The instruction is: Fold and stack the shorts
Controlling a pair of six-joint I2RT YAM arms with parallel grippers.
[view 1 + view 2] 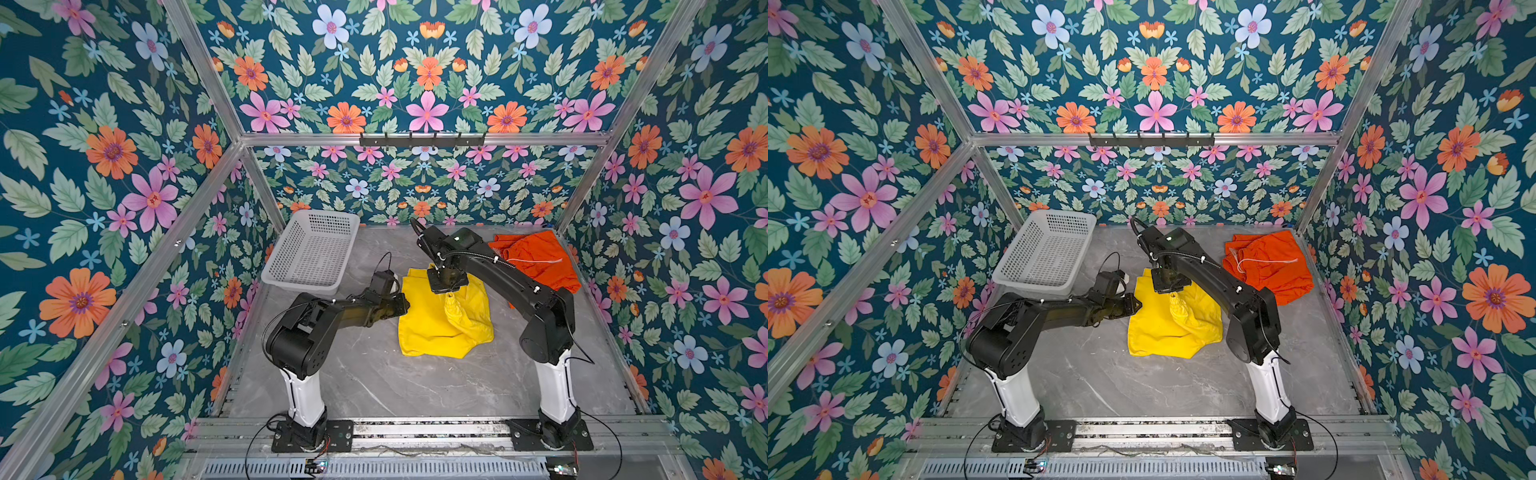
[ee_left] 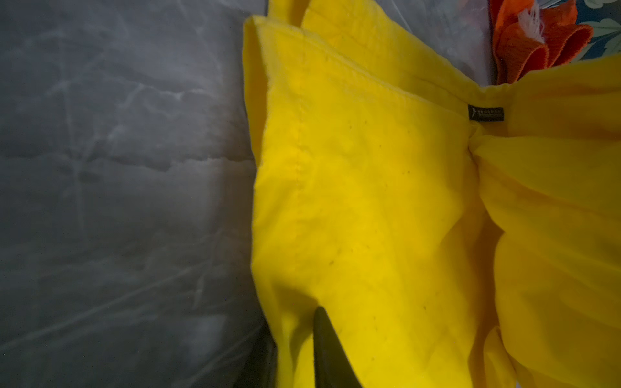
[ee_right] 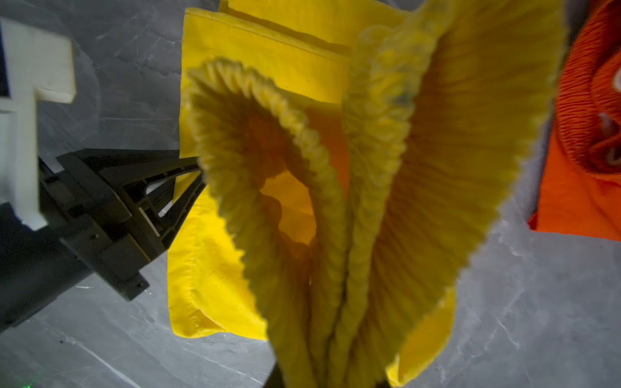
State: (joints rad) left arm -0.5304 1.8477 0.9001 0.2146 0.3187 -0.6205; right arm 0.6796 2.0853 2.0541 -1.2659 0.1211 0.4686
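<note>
**Top views.** In both top views the yellow shorts (image 1: pixel 436 332) (image 1: pixel 1163 332) lie mid-table (image 1: pixel 374 386), with one part lifted. The right gripper (image 1: pixel 451 294) is clamped on the bunched waistband (image 1: pixel 452 305) and holds it above the table. The left gripper (image 1: pixel 405 302) meets the left edge of the yellow shorts. The orange shorts (image 1: pixel 536 259) (image 1: pixel 1271 266) lie crumpled in the far right corner, apart from the yellow pair. The basket (image 1: pixel 291 249) stands at the far left.

**Left wrist view.** A dark finger (image 2: pixel 331 352) of the left gripper presses against the yellow fabric, and a fold of the hem is pinched beside it. A black label (image 2: pixel 486 113) sits at the gathered point. The orange shorts (image 2: pixel 537 43) show beyond.

**Right wrist view.** The ribbed waistband (image 3: pixel 386 201) narrows into the right gripper (image 3: pixel 329 381), which is clenched on it. The left gripper (image 3: pixel 196 173) is closed on the edge of the yellow shorts.
</note>
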